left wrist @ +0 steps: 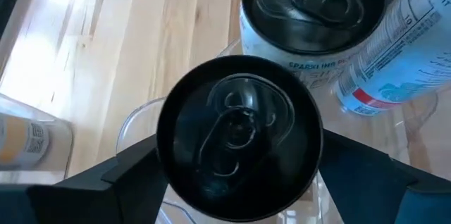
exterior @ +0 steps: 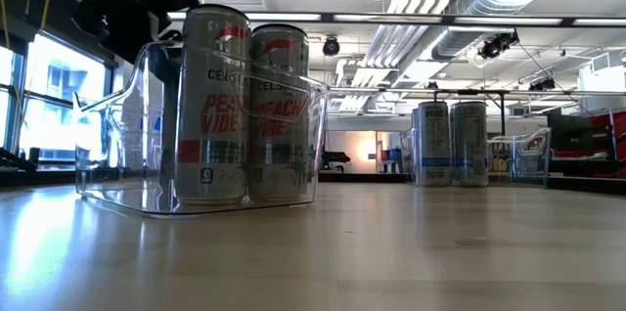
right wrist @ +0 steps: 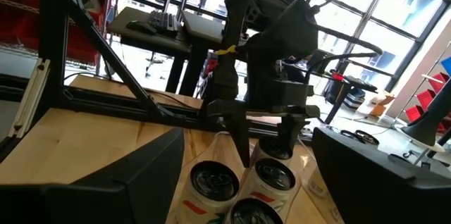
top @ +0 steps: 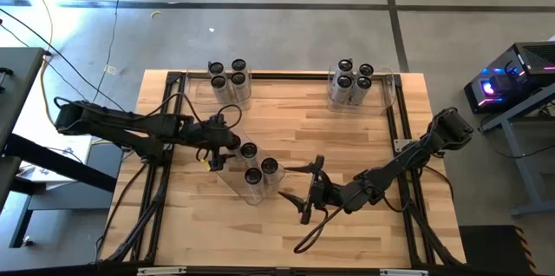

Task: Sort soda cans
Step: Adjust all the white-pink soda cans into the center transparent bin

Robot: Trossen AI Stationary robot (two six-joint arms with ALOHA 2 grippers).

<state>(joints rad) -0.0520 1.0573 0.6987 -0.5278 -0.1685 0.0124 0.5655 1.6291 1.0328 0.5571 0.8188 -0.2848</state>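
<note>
So we've got a light wooden butcher-block counter (top: 347, 150) with a black metal frame round its edges. Three clear plastic rectangular bins sit straight on it: one at the far left (top: 227, 88), one at the far right (top: 386, 91), and a third (top: 232, 179) angled near the middle-left. Each bin has silver-grey soda cans with dark tops (top: 269, 166) standing upright inside. The rest is bare wood.

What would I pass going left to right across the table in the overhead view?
Left end effector → near bin's cans → right end effector. Along the far edge: four-can cluster → four-can cluster.
</note>
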